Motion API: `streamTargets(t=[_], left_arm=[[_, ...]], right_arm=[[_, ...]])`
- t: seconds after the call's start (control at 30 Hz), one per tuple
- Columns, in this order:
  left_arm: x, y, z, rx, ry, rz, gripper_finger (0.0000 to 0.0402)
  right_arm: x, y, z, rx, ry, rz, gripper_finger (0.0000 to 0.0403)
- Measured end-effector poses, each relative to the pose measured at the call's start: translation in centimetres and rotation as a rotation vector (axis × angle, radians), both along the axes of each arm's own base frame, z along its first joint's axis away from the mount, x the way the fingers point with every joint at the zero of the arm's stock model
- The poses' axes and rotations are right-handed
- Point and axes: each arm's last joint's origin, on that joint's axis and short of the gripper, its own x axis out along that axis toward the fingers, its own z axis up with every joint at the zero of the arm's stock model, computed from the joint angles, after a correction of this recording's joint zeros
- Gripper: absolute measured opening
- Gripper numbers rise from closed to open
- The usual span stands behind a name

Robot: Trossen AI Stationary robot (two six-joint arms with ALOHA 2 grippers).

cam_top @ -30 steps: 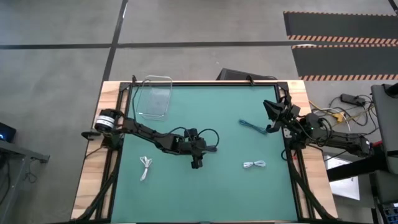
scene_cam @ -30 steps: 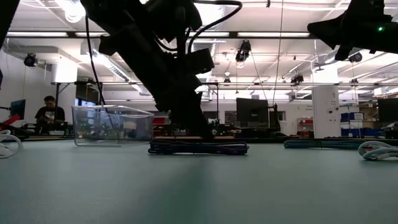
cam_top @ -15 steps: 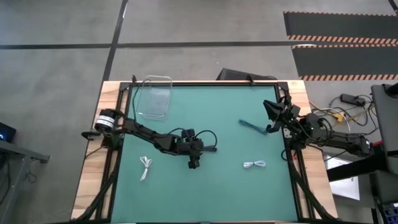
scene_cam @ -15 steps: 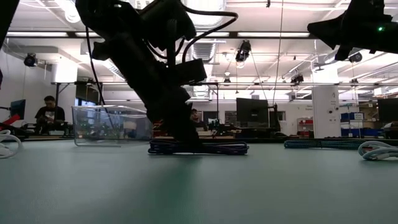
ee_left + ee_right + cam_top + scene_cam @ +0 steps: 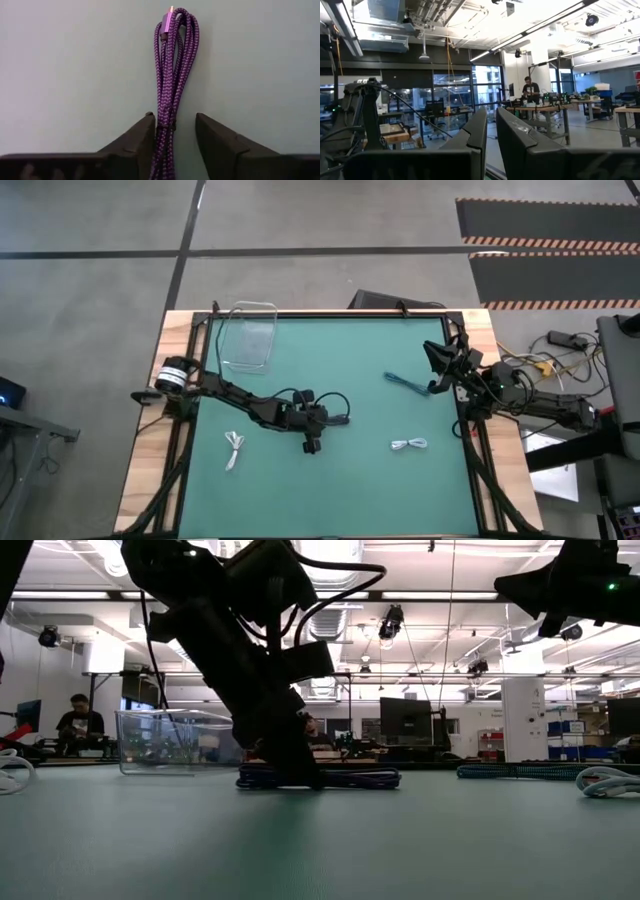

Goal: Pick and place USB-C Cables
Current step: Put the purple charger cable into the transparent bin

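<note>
The dark purple cable bundle (image 5: 172, 75) lies flat and straight on the green mat (image 5: 340, 420) (image 5: 345, 778). My left gripper (image 5: 172, 132) (image 5: 316, 424) (image 5: 290, 772) is low over its left part, open, with one finger on each side of the bundle. The teal cable (image 5: 405, 383) (image 5: 500, 771) and one white cable (image 5: 410, 445) (image 5: 608, 782) lie to the right. The other white cable (image 5: 235, 448) lies to the left. My right gripper (image 5: 491, 125) (image 5: 435, 360) is shut, raised near the table's right edge and away from every cable. My left gripper comes at the purple bundle slanting down from the table's left, its fingers standing across it. One finger (image 5: 142, 132) lies right beside the bundle's side (image 5: 165, 127). I cannot tell whether it touches. The bundle lies flat on the mat.
A clear plastic container (image 5: 250, 335) (image 5: 180, 742) stands at the far left corner of the mat. A black frame (image 5: 330, 314) borders the table. Open mat lies near the middle and along the near edge. A person (image 5: 78, 725) sits in the room behind.
My left gripper has shifted a little toward the table's left along the purple bundle and has come lower over it. The bundle has kept its place.
</note>
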Motion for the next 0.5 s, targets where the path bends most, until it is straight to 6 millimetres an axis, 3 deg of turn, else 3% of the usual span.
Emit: streamTargets(t=[0.3,0.5], left_arm=[[-0.24,0.10,0.53,-0.035,-0.008,0.040,0.0016],[-0.18,0.09,0.62,-0.055,-0.014,0.058,0.0017]], right_arm=[[0.00,0.00,0.00,0.012,-0.006,0.007,0.0031],[0.00,0.00,0.00,0.014,-0.008,0.009,0.0031]])
